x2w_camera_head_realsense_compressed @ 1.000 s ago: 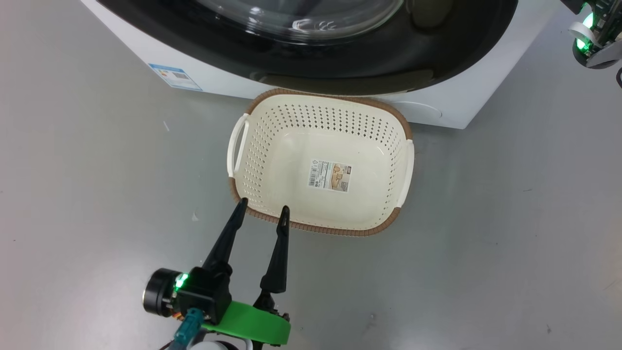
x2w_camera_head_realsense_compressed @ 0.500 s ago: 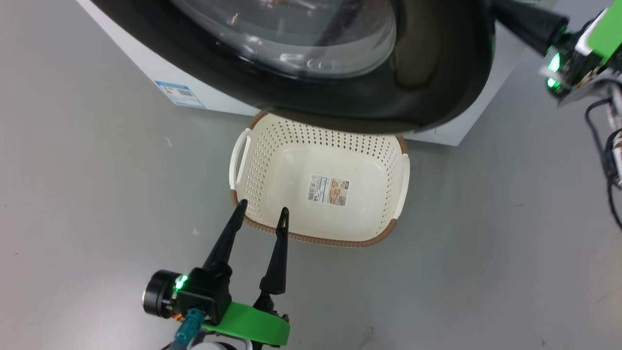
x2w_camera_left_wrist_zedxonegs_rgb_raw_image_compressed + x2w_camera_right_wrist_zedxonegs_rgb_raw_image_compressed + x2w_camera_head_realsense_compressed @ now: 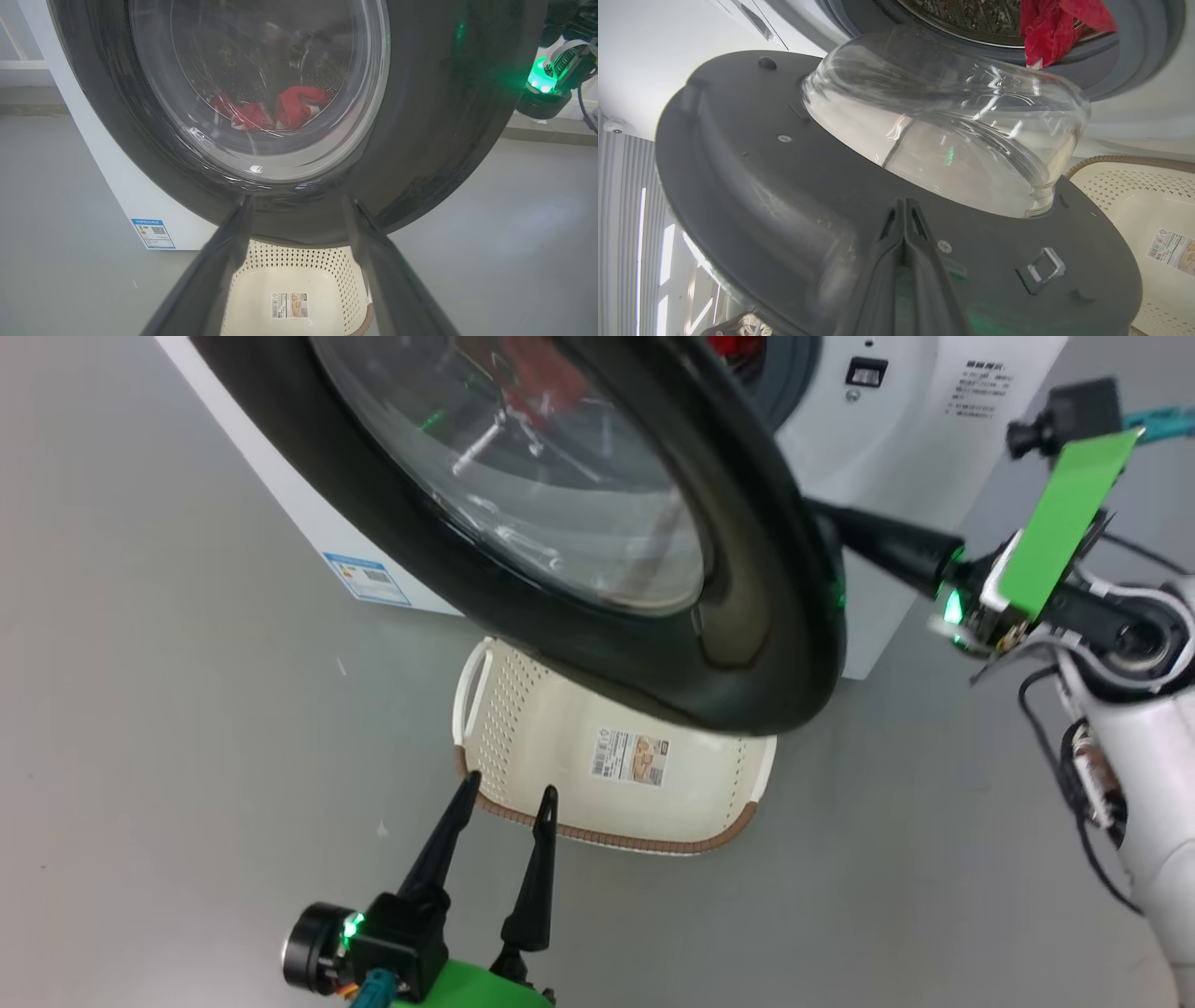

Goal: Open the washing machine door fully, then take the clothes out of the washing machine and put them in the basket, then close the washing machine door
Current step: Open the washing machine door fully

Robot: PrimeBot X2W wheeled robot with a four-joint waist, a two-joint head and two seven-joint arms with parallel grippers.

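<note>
**Door partly open, clothes in drum**

1. Check the washing machine door [image 3: 560, 523]. It stands partly swung out from the washing machine [image 3: 896, 439], and its black rim hangs over the far part of the basket [image 3: 653, 840] in the head view.
2. Check the right gripper [image 3: 840, 523]. It reaches in behind the door's free edge. In the right wrist view you see its fingers [image 3: 903, 219] pressed together, pinching nothing, with the tips set against the door's dark inner face just below the glass bowl.
3. Check the left gripper [image 3: 511, 787]. Its fingers are spread wide and hold nothing. In the head view the tips lie at the near left rim of the basket.
4. Locate the clothes [image 3: 299, 105]. You see them through the door glass as red fabric lying low in the steel drum.
5. Locate the basket. It sits on the grey floor [image 3: 187, 756] directly in front of the machine, with a sticker [image 3: 633, 758] on its bottom.
</note>
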